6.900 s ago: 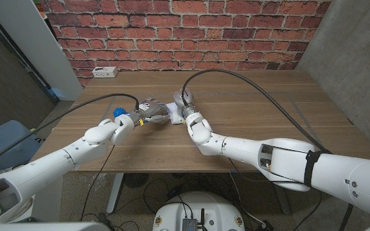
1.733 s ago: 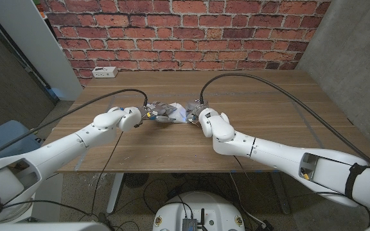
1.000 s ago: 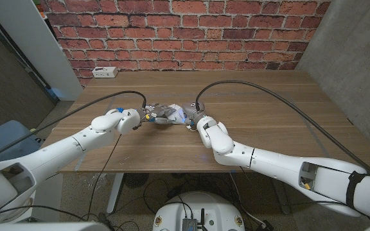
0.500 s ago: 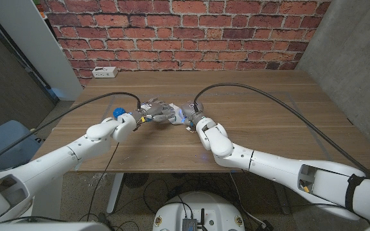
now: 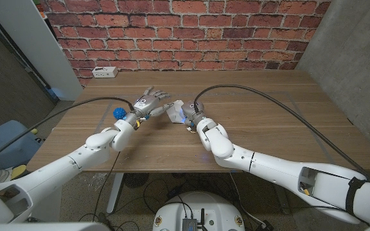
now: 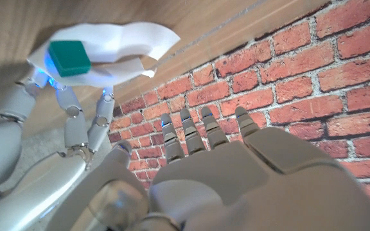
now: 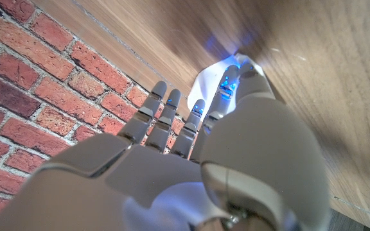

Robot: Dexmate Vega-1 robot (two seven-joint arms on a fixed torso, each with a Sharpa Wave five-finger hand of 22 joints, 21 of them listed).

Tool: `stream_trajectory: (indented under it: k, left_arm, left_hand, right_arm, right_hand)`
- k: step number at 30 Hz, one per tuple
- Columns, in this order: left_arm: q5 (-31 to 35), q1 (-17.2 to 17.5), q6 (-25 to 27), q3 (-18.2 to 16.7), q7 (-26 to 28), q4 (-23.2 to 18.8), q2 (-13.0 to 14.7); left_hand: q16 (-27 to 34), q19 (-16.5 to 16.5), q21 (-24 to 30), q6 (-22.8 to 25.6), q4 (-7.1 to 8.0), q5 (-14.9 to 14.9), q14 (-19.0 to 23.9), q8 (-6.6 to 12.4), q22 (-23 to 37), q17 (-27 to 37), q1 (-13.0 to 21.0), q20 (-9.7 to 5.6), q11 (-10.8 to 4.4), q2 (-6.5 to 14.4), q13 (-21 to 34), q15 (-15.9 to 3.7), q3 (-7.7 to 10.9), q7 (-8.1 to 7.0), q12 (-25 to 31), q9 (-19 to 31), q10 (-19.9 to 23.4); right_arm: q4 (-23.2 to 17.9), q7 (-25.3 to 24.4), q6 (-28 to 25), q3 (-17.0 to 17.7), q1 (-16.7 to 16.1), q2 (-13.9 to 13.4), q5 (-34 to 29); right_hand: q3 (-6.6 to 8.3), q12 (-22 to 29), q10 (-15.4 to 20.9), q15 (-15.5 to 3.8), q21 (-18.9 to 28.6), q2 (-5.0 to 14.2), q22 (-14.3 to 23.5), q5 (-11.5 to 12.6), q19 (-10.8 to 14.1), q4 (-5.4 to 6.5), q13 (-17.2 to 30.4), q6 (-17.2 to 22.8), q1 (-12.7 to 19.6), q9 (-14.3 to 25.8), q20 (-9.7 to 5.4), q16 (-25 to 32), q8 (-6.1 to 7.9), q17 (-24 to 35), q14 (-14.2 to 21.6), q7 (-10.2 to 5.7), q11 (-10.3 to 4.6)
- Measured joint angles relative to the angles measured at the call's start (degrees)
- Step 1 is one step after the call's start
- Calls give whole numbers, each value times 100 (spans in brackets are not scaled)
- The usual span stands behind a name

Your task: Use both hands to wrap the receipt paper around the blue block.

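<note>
The left hand (image 5: 148, 102) has let go and pulled back: a moment earlier its fingers were bunched against the receipt paper (image 5: 174, 109) beside the right hand, and now it is lifted off, fingers spread and empty, just to the left of the paper. The left wrist view confirms this, with the left hand's fingertips (image 6: 186, 119) held apart and touching nothing.

The right hand (image 5: 192, 117) stays at the paper's right edge. In the left wrist view its fingers (image 6: 76, 119) reach to the edge of the paper (image 6: 117, 48), yet whether they pinch it or merely press on it cannot be told; the right wrist view shows the fingers fairly straight, tips at a pale patch of paper (image 7: 205, 83).

The blue block (image 6: 69, 58), which looks teal-green in the left wrist view, lies on the paper in the middle of the wooden table (image 5: 268, 122), its top face uncovered, with a loose fold of paper curling beside it. In the head view the block is hidden among the paper and the right hand.

This suggests that the wrap is not yet closed. With the left hand released, the fold on that side may spring open, so the left hand probably needs to come back in and draw the free end over the block while the right hand steadies the other end.
</note>
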Motion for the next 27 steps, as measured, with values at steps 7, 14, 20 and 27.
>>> stream_trajectory:
  k: [7, 14, 20, 27]
  left_arm:
    - [-441, 80, -405, -127, 750, 136, -76]
    - [-934, 134, -734, -265, 851, 204, -148]
    - [-1238, 194, -937, -398, 840, 227, -218]
    - [-1933, 279, -1290, -576, 532, 227, -301]
  left_hand:
    - [-40, 0, 0, -413, 1, 0, 0, -181, 2, 0, 30, 0, 10, 30, 0, 0, 46, -83, -44, -8, -53]
    - [-85, 0, 0, -502, 1, -22, 0, -222, 1, -1, 30, 0, 1, 30, 0, 0, 46, -114, -86, -17, -62]
    - [-114, 133, 22, -593, -23, -21, -33, -266, 1, -1, 30, -44, -19, 30, -1, 33, 70, -145, -138, -31, -175]
    - [-151, 277, 66, -707, -47, -21, -54, -309, 1, -2, 60, -71, -7, 0, -1, 12, 94, -194, -246, -44, -382]
  right_arm:
    - [-231, -325, 11, 264, -223, -70, -18]
    - [-433, -667, 11, 503, -450, -126, 42]
    - [-566, -1041, 10, 683, -594, -151, 236]
    - [-781, -1461, 60, 1052, -916, -168, 584]
  right_hand:
    - [-28, -133, -317, 0, 0, 115, -14, 71, 64, 72, -1, -1343, -122, -75, 65, -135, -567, -87, 61, -307, 129]
    - [-51, -133, -370, 0, 0, 172, -14, 111, 160, 172, 0, -1666, -296, -80, 81, -155, -621, -86, 61, -303, 181]
    - [13, -133, -400, 0, 0, 397, -14, 111, 202, 330, 0, -1770, -517, -80, 40, -155, -621, -80, 61, -259, 212]
    - [66, -133, -491, 0, 0, 566, -12, 134, 249, 382, -23, -1941, -551, -80, 88, -210, -621, -87, 61, -169, 303]
